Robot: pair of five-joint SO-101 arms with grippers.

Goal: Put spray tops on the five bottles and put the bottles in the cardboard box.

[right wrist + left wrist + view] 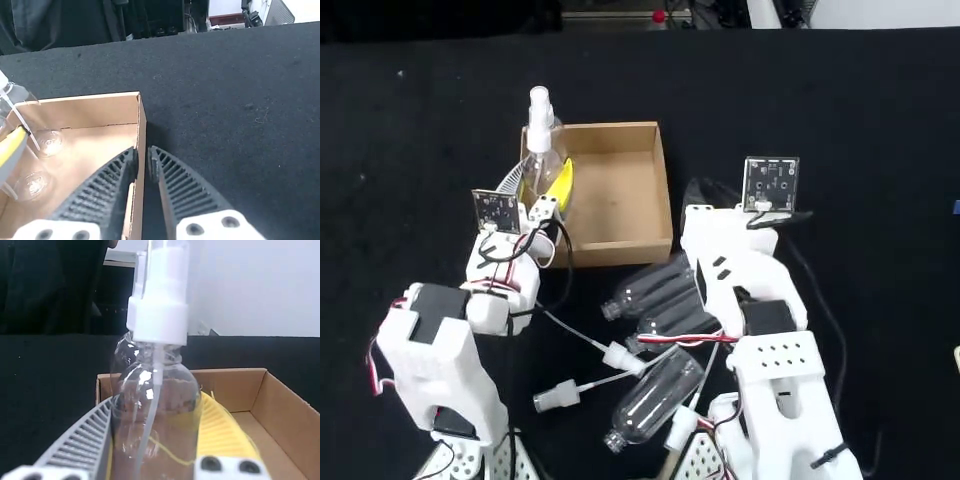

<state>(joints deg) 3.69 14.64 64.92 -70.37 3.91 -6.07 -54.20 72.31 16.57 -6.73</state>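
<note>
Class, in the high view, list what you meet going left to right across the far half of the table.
A bottle with a spray top, held in the left end effector → cardboard box → right arm.

1. a black table (860, 120) is carrying a cardboard box (620, 200) near its middle.
2. three uncapped bottles (653, 283) are lying on their sides just in front of it.
3. three loose spray tops (620, 357) are lying beside them.
</note>
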